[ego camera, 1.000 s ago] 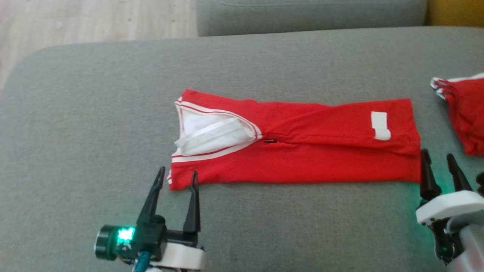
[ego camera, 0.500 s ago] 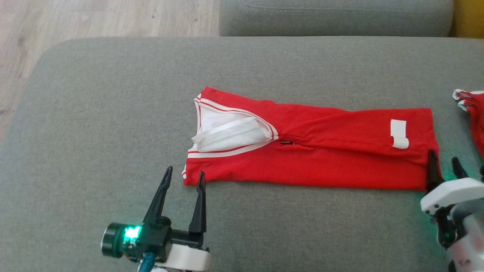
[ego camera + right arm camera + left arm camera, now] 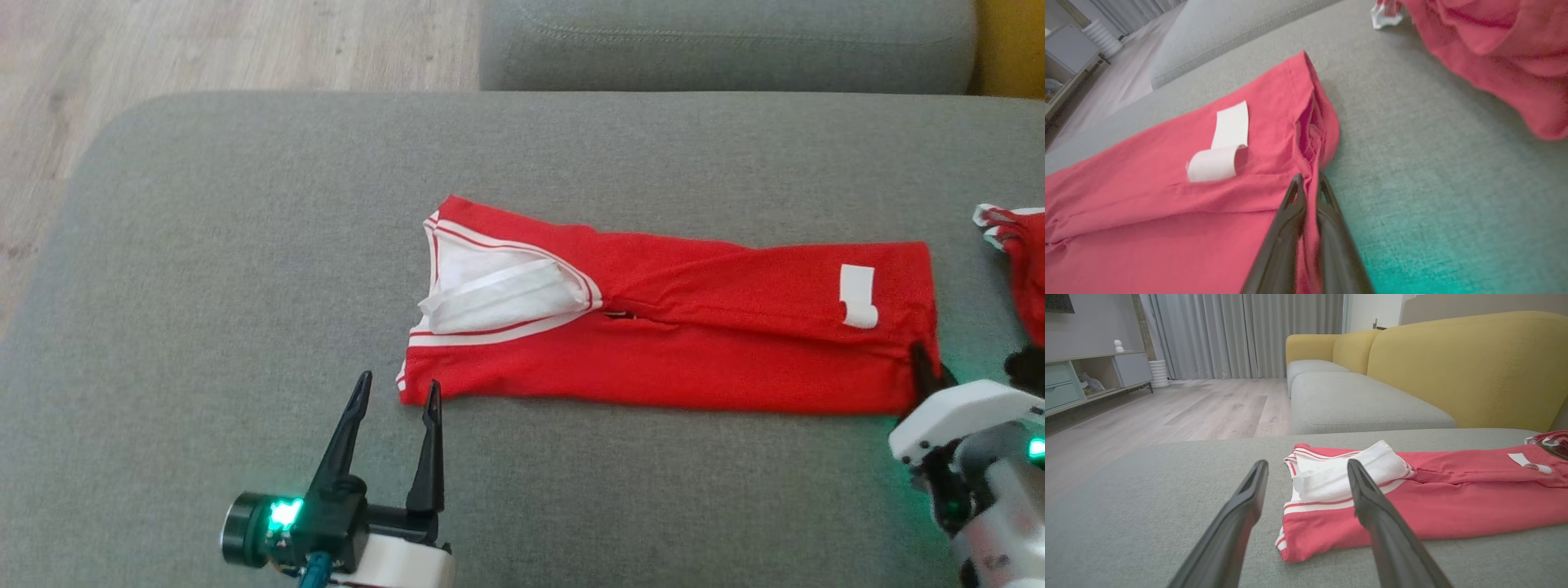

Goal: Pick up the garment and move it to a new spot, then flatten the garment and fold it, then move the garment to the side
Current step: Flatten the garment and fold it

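Head view: the grey cushion [image 3: 245, 245] carries the garment [image 3: 694, 359], a long red strip stretched between the two grippers, so we're at the folding step. The right gripper [image 3: 921, 359] is pinched tight on the near hem corner, white tag [image 3: 857, 296] just beyond its tips, while the left gripper [image 3: 398, 380] gapes wide with nothing in it, the striped corner right at its inner fingertip. Next, I'd say, right alone must fold its end over to the left, while left stays open.
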Robot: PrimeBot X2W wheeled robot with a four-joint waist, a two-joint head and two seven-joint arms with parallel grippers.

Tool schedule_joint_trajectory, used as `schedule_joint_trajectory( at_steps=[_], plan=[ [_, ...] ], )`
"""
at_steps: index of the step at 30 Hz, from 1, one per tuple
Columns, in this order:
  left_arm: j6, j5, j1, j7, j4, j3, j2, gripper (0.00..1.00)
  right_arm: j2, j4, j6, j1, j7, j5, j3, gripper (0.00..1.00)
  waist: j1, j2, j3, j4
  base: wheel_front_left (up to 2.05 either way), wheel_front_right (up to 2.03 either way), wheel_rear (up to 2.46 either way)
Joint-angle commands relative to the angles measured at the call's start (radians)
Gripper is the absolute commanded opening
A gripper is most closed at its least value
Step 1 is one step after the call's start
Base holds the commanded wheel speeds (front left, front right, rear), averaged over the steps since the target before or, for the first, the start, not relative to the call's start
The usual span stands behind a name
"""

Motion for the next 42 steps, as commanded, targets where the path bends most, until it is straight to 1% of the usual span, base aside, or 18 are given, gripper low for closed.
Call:
schedule_joint_trajectory(
  at_steps=[1, 6, 9, 12, 16, 19, 22, 23, 24, 27, 31, 35, 36, 37, 38, 39, 42],
  plan=[
    [-0.005, 0.01, -0.016, -0.009, -0.024, 0.042, -0.005, 1.0, -0.035, -0.029, -0.001, -0.001, -0.019, 0.008, 0.021, 0.0, 0.0, -0.0001, -0.009, -0.008, 0.0, 0.0, 0.0],
    [-0.028, 0.027, 0.0, -0.009, -0.015, 0.062, -0.016, 1.0, -0.11, -0.055, -0.001, -0.002, -0.041, 0.033, 0.019, 0.0, 0.0, -0.0001, -0.033, -0.028, 0.0, 0.0, 0.0],
    [-0.038, 0.036, 0.011, -0.01, -0.013, 0.073, -0.022, 1.0, -0.152, -0.105, -0.001, -0.009, -0.032, 0.051, 0.031, 0.0, 0.0, -0.0001, -0.042, -0.042, 0.0, 0.0, 0.0],
    [-0.046, 0.043, 0.023, -0.01, -0.008, 0.084, -0.026, 1.0, -0.163, -0.2, -0.001, -0.021, -0.005, 0.08, 0.057, 0.0, 0.0, -0.0001, -0.051, -0.057, 0.0, 0.0, 0.0],
    [-0.063, 0.051, 0.027, -0.01, 0.002, 0.088, -0.036, 1.0, -0.15, -0.364, -0.001, -0.034, 0.034, 0.116, 0.104, 0.0, 0.0, -0.0001, -0.06, -0.066, 0.0, 0.0, 0.0],
    [-0.075, 0.057, 0.026, -0.01, 0.011, 0.09, -0.044, 1.0, -0.126, -0.473, -0.001, -0.045, 0.068, 0.108, 0.155, 0.0, 0.0, -0.0001, -0.066, -0.063, 0.0, 0.0, 0.0],
    [-0.088, 0.063, 0.022, -0.01, 0.021, 0.089, -0.05, 1.0, -0.078, -0.558, -0.001, -0.061, 0.104, 0.094, 0.222, 0.0, 0.0, -0.0001, -0.07, -0.048, 0.0, 0.0, 0.0],
    [-0.091, 0.065, 0.021, -0.01, 0.024, 0.089, -0.053, 1.0, -0.058, -0.582, -0.001, -0.065, 0.116, 0.088, 0.25, 0.0, 0.0, -0.0001, -0.07, -0.04, 0.0, 0.0, 0.0],
    [-0.091, 0.065, 0.021, -0.01, 0.024, 0.089, -0.053, 1.0, -0.058, -0.582, -0.001, -0.065, 0.116, 0.088, 0.25, 0.0, 0.0, -0.0001, -0.07, -0.04, 0.0, 0.0, 0.0],
    [-0.1, 0.068, 0.019, -0.01, 0.033, 0.09, -0.06, 1.0, 0.009, -0.63, -0.001, -0.076, 0.155, 0.073, 0.339, 0.0, 0.0, -0.0001, -0.069, -0.014, 0.0, 0.0, 0.0],
    [-0.114, 0.071, 0.012, -0.01, 0.047, 0.084, -0.072, 1.0, 0.091, -0.616, -0.001, -0.095, 0.187, 0.044, 0.445, 0.0, 0.0, -0.0001, -0.067, 0.033, 0.0, 0.0, 0.0],
    [-0.124, 0.068, 0.004, -0.01, 0.057, 0.078, -0.083, 1.0, 0.162, -0.513, -0.001, -0.112, 0.188, 0.026, 0.513, 0.0, 0.0, -0.0001, -0.065, 0.083, 0.0, 0.0, 0.0],
    [-0.127, 0.068, 0.003, -0.01, 0.06, 0.076, -0.086, 1.0, 0.176, -0.481, -0.001, -0.114, 0.184, 0.031, 0.524, 0.02, 0.0, -0.0001, -0.065, 0.096, 0.0, 0.0, 0.0],
    [-0.127, 0.068, 0.002, -0.01, 0.063, 0.076, -0.088, 1.0, 0.187, -0.452, -0.001, -0.117, 0.18, 0.034, 0.538, 0.14, 0.0, -0.0001, -0.064, 0.107, 0.0, 0.0, 0.0],
    [-0.127, 0.067, 0.001, -0.01, 0.064, 0.077, -0.089, 1.0, 0.196, -0.425, -0.001, -0.121, 0.173, 0.033, 0.551, 0.43, 0.0, -0.0001, -0.062, 0.116, 0.0, 0.0, 0.0],
    [-0.126, 0.067, 0.0, -0.01, 0.063, 0.079, -0.091, 1.0, 0.204, -0.401, -0.001, -0.125, 0.159, 0.034, 0.556, 1.0, 0.0, -0.0001, -0.06, 0.123, 0.0, 0.0, 0.0],
    [-0.121, 0.066, 0.003, -0.01, 0.057, 0.09, -0.094, 1.0, 0.219, -0.366, -0.001, -0.135, 0.072, 0.049, 0.546, 1.0, 0.0, -0.0001, -0.057, 0.13, 0.0, 0.0, 0.0]
  ],
)
